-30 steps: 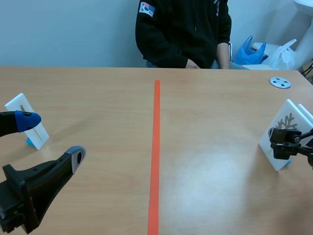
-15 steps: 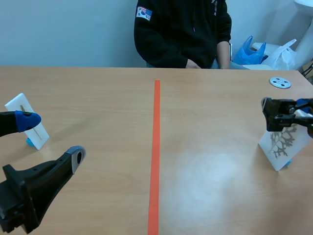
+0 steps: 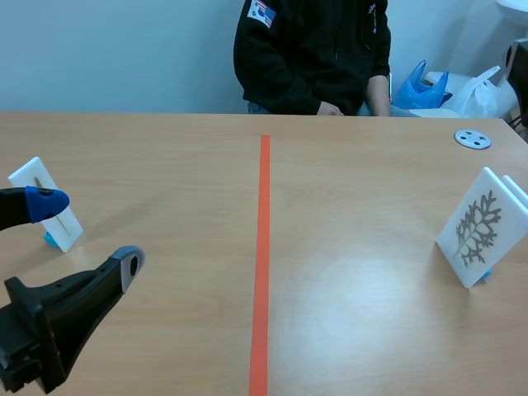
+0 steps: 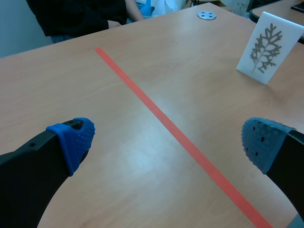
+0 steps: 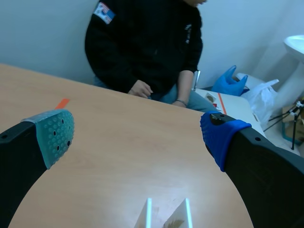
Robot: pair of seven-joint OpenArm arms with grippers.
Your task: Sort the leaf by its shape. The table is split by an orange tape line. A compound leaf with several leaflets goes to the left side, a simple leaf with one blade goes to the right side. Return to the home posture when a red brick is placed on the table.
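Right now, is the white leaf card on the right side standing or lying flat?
Standing. The leaf card rests on its lower edge, a blue holder at its base, printed face visible.

**Wooden desk, split by tape**

The desk [image 3: 363, 313] is light wood. An orange tape line [image 3: 262, 264] runs down its middle from the far part to the near edge. Near the right edge a white leaf card [image 3: 480, 229] leans back on a small blue foot, showing a branched grey leaf. Near the left edge stands a plain white card [image 3: 37, 175], also tilted. A grey disc [image 3: 473, 139] lies flat by the far right corner.
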